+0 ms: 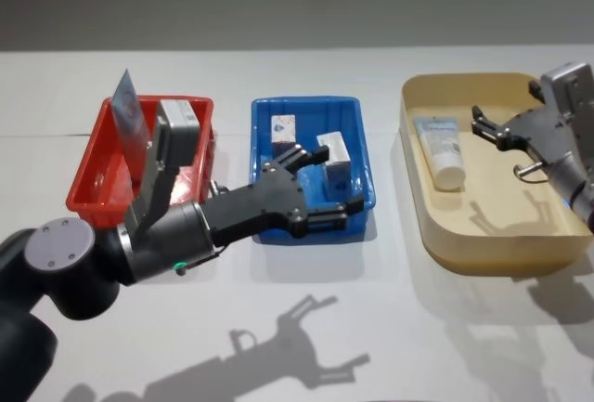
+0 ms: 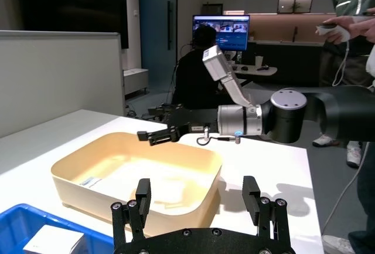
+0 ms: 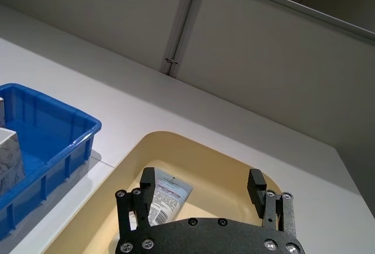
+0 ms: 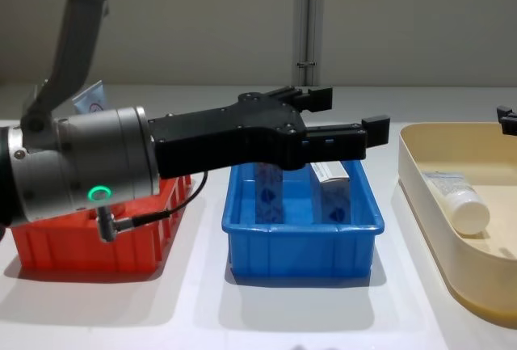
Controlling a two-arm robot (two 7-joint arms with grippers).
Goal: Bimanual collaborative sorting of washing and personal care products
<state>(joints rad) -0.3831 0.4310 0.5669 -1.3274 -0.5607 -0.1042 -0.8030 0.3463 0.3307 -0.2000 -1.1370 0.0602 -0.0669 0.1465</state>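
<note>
Lying flat, pale tube (image 1: 438, 145) wears white cap (image 1: 450, 177).

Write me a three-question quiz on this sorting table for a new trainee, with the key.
1. Count: how many cartons stand in the blue tub?
2. True or false: the left gripper is shut on a carton.
3. Fill in: the tube lying flat rests in the ___ tub.

Key
1. Two.
2. False. It is open and empty, over the blue tub.
3. Beige: it lies on the floor of the beige tub.
</note>
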